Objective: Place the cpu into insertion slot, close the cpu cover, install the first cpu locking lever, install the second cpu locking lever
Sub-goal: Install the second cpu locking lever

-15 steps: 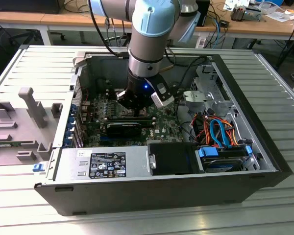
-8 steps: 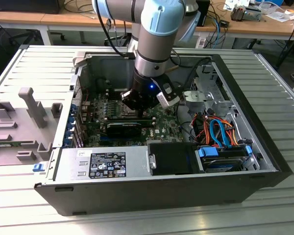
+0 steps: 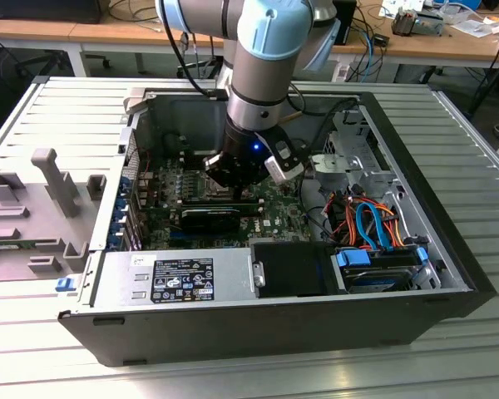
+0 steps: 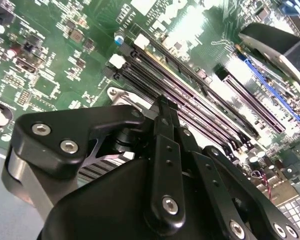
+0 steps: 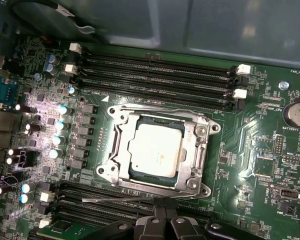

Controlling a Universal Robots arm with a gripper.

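In the first wrist view the cpu (image 5: 155,149), a silver-grey square, lies flat in the insertion slot (image 5: 110,169) on the green motherboard (image 5: 255,150). The cpu cover (image 5: 202,150) lies down over it, framing the chip through its window. A thin metal locking lever (image 5: 120,199) runs along the socket edge nearest my fingertips. My gripper (image 5: 165,221) is shut with nothing between the fingers, its tips just beside that lever. In the second wrist view the gripper (image 4: 165,106) hovers close over the socket's silver corner (image 4: 115,93). In the exterior view the gripper (image 3: 233,179) reaches down into the open computer case.
Long black memory slots (image 5: 155,75) flank the socket on both sides. The case walls (image 3: 416,166) enclose the board. A power supply (image 3: 175,278) and blue and orange cables (image 3: 370,224) sit near the front. A grey fixture (image 3: 41,208) stands on the exterior view's left.
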